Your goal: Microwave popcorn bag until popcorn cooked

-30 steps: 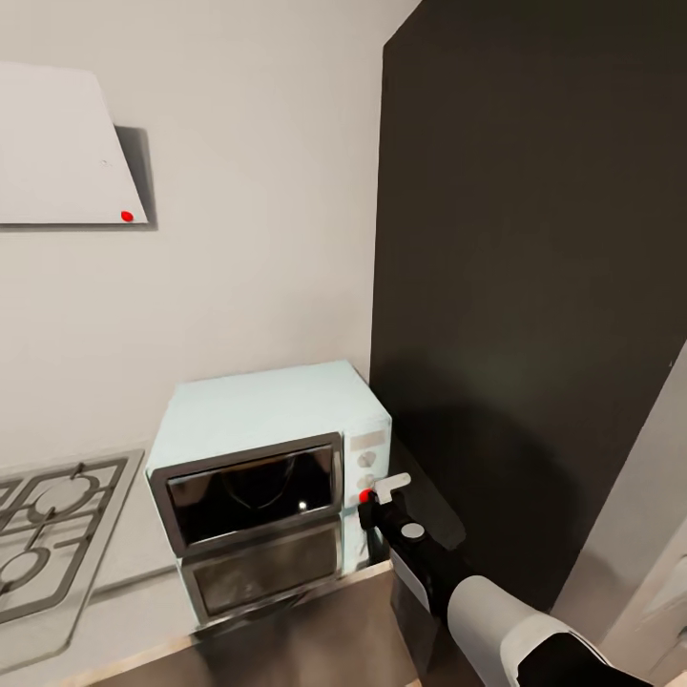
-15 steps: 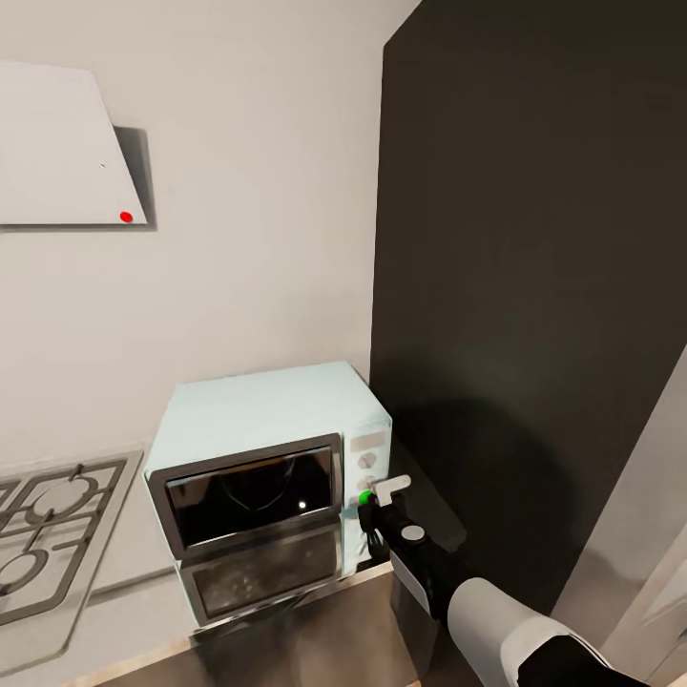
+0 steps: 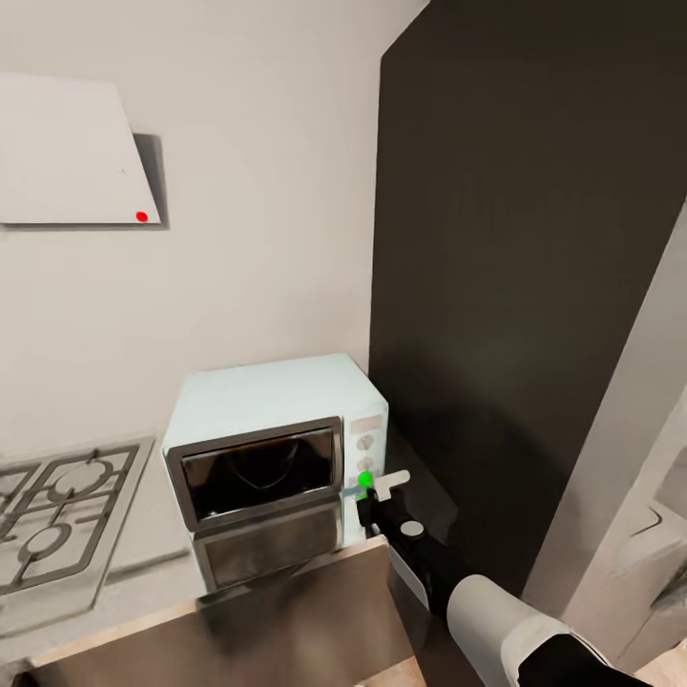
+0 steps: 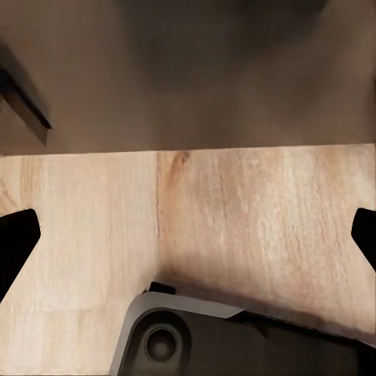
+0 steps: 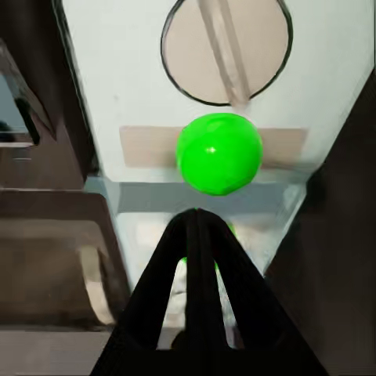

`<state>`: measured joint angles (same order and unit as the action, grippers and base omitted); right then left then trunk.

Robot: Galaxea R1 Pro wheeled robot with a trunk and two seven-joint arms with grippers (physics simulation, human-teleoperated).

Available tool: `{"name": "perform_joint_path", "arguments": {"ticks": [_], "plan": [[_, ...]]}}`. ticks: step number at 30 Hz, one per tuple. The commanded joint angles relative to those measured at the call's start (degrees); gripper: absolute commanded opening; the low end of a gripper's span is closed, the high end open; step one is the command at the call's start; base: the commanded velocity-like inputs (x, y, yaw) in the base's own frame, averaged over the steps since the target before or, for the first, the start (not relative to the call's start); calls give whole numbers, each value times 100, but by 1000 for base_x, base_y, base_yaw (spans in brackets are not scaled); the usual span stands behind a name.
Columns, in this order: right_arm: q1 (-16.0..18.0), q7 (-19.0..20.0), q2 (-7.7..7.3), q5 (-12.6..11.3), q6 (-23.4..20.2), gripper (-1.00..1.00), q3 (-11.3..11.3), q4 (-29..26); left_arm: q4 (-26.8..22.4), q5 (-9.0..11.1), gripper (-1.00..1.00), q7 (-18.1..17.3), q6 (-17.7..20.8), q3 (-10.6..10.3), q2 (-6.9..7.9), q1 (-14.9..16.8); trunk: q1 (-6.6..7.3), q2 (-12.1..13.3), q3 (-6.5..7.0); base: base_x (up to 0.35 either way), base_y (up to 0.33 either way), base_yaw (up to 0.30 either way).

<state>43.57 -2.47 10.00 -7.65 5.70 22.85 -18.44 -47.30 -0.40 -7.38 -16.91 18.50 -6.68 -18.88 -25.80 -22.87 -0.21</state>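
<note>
The pale mint-blue microwave [image 3: 277, 405] stands on the grey countertop [image 3: 143, 577] against a tall dark panel, its dark glass door shut. A faint curved outline shows behind the glass; I cannot tell whether it is the popcorn bag. The dot on its right panel [image 3: 364, 477] glows green [image 5: 218, 153] below a round knob [image 5: 225, 48]. My right gripper [image 3: 366, 502] is shut, its joined fingertips [image 5: 196, 215] right in front of the green dot. My left gripper [image 4: 188, 235] is open over the wood floor, with nothing between its fingers.
A gas hob [image 3: 52, 520] is set into the countertop left of the microwave. A flat grey range hood [image 3: 67, 153] with a red dot hangs above it. A tall dark cabinet [image 3: 525, 286] rises to the right, then a pale steel fridge side [image 3: 639, 458].
The microwave's dot has turned from red to green. The head camera has shifted a little, so the whole picture has moved; my right gripper has drawn back a little from the dot.
</note>
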Motion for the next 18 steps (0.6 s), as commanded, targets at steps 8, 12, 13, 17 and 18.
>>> {"name": "perform_joint_path", "arguments": {"ticks": [8, 12, 13, 17, 18], "plan": [[-44, -9, 0, -55, -2, 100, 44, -174, -7, -4, 100, -51, -5, 31, -8, -1, 1, -5, -2, -342, 0, 0], [-64, -8, 0, -53, 9, 100, 44, -202, -7, -4, 100, -49, -5, 31, -8, -1, 1, -5, -2, -342, 0, 0], [-65, -8, 0, -53, 9, 100, 44, -206, -7, -4, 100, -49, -5, 31, -8, -1, 1, -5, -2, -342, 0, 0], [-76, -8, 0, -53, 12, 100, 44, -212, -7, -4, 100, -48, -5, 31, -8, -1, 1, -5, -2, -342, 0, 0], [-76, -8, 0, -53, 11, 100, 44, -212, -7, -4, 100, -49, -5, 31, -8, -1, 1, -5, -2, -342, 0, 0]]}}
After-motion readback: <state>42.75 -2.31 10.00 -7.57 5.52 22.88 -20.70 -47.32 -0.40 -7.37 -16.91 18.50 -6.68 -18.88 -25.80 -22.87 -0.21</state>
